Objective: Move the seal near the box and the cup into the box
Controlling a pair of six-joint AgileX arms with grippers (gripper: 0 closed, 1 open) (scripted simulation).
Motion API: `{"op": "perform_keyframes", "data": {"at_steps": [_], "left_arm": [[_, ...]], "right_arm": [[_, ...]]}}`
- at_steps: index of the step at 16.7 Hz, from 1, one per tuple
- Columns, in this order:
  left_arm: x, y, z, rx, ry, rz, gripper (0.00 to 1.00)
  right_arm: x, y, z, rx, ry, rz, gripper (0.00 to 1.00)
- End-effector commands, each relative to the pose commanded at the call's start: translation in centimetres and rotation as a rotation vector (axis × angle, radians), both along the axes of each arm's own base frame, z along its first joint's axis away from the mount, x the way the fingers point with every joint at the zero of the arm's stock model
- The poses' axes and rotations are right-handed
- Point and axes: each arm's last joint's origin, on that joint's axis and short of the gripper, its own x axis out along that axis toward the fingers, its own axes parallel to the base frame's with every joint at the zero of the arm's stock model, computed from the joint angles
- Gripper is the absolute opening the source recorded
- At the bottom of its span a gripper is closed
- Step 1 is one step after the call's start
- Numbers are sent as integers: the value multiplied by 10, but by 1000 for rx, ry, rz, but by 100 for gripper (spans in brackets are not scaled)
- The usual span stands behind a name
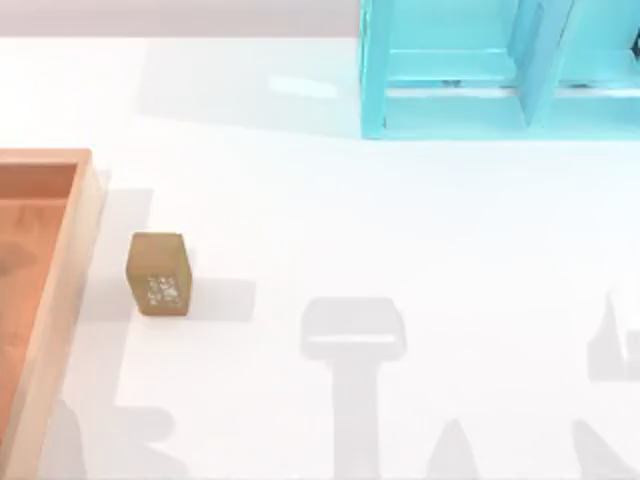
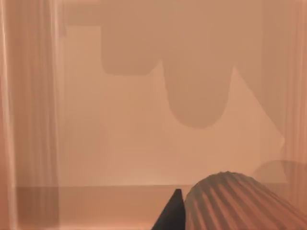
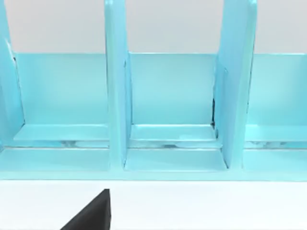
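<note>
The worktop (image 1: 400, 220) is plain white, with grey arm shadows across its near part. On it, toward the left, I see the seal (image 1: 159, 274) standing upright just beside the box (image 1: 62, 270), apart from its light rim by a narrow strip of worktop, its whitish carved mark facing the camera. The box sits at the left edge of the top view, its orange-brown floor running out of the picture.

In the left wrist view I look down into the box (image 2: 144, 120), whose floor and walls surround the picture. Close to the camera is the ribbed, reddish-brown side of the cup (image 2: 240, 203), over the box floor, with one dark finger (image 2: 171, 215) of my left hand right against it. From this I cannot tell whether the left hand is gripping the cup or has let go.

At the far right of the top view stands a cyan shelf (image 1: 480, 70). The right wrist view faces that shelf (image 3: 168, 110) straight on, its upright dividers splitting it into compartments. A dark tip (image 3: 93, 213) of my right hand shows over the white worktop; I cannot tell how wide that hand is.
</note>
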Motion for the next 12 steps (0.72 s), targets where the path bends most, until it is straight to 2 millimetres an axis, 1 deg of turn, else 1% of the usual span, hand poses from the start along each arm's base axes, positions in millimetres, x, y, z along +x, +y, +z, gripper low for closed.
{"op": "perform_keyframes", "data": {"at_steps": [3, 5, 8, 12], "left_arm": [[4, -3, -1, -1, -38, -42, 0], [10, -6, -6, 0, -72, -90, 0], [15, -5, -24, 14, -78, -106, 0], [10, 0, -56, 11, -16, -21, 0]], "right_arm": [[0, 0, 0, 0, 0, 0, 100], [0, 0, 0, 0, 0, 0, 100], [0, 0, 0, 0, 0, 0, 100], [0, 0, 0, 0, 0, 0, 100]]}}
